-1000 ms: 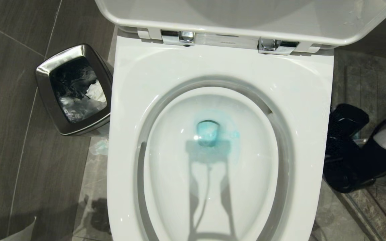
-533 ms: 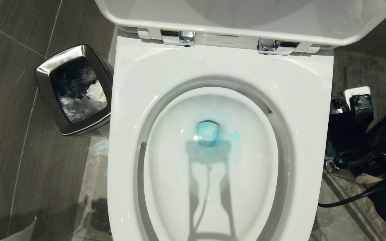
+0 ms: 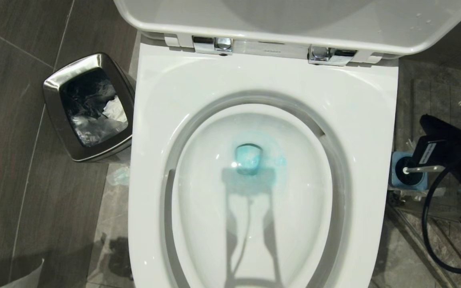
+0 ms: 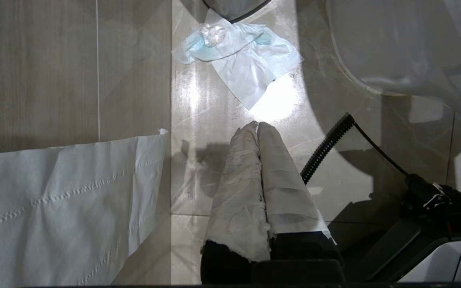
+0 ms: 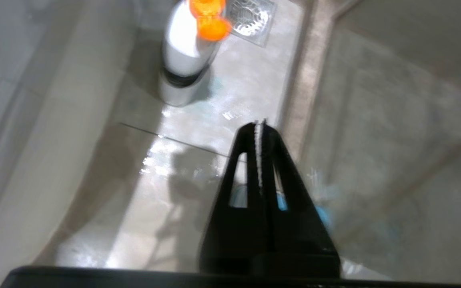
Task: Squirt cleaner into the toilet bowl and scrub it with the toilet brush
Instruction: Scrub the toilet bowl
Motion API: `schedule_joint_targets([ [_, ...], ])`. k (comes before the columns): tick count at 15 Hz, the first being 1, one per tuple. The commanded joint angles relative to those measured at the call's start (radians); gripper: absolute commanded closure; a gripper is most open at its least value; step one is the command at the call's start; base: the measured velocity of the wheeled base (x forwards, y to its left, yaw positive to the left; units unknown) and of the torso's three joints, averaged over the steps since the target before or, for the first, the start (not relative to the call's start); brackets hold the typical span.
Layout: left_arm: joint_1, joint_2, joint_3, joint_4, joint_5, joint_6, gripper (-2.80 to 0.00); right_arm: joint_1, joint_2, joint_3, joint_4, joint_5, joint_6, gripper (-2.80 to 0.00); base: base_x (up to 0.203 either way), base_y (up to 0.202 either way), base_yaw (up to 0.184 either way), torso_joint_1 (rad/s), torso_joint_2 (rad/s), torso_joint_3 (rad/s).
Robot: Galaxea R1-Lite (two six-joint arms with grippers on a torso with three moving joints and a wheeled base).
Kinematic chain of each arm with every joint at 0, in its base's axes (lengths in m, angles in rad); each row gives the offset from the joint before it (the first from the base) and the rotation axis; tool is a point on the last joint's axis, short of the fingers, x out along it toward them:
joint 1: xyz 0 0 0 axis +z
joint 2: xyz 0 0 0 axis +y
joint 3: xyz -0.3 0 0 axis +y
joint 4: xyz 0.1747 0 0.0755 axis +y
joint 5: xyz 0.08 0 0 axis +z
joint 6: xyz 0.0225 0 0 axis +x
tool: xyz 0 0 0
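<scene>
Teal-blue cleaner (image 3: 250, 158) pools at the bottom of the white toilet bowl (image 3: 262, 80) in the head view, so the squirting looks done. To the robot's right, on the floor just beside the bowl, the toilet brush (image 3: 418, 169) lies tilted with its black head in the blue holder (image 3: 408, 182), the right arm's dark bulk over its handle. The steel bin (image 3: 88, 106) stands on the other side.

From the left wrist, the left gripper (image 4: 257, 126) hangs idle over floor tiles, its wrapped fingers pressed together.

From the right wrist, the right gripper (image 5: 259, 124) points at the floor, jaws closed on nothing visible; a white bottle with an orange cap (image 5: 190, 44) stands ahead. For a sound pickup, I judge it should reopen, straddle the handle squarely, and clamp before lifting.
</scene>
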State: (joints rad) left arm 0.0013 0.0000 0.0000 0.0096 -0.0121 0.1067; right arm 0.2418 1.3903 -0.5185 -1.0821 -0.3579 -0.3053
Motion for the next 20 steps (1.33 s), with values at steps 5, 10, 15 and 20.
schedule_joint_targets([
  [5,0.000,0.002,0.002,0.000,0.000,0.001,0.00,-0.005,-0.199,-0.250,0.444,-0.125,-0.017,0.00,0.000,0.000,0.000,0.000,0.00,0.000],
  [10,0.000,0.002,0.002,0.001,0.000,0.001,0.00,-0.006,-0.238,-0.312,0.485,-0.219,-0.079,0.00,0.000,0.000,0.000,0.000,0.00,0.000],
  [15,0.000,0.002,0.001,0.000,0.000,0.001,0.00,-0.003,-0.288,-0.474,0.648,-0.278,-0.111,0.00,0.000,0.000,0.000,0.000,0.00,0.000],
  [20,0.000,0.002,0.000,0.001,0.000,0.001,0.00,0.028,-0.302,-0.709,0.734,-0.215,-0.227,0.00,0.000,0.000,0.000,0.000,0.00,0.000],
])
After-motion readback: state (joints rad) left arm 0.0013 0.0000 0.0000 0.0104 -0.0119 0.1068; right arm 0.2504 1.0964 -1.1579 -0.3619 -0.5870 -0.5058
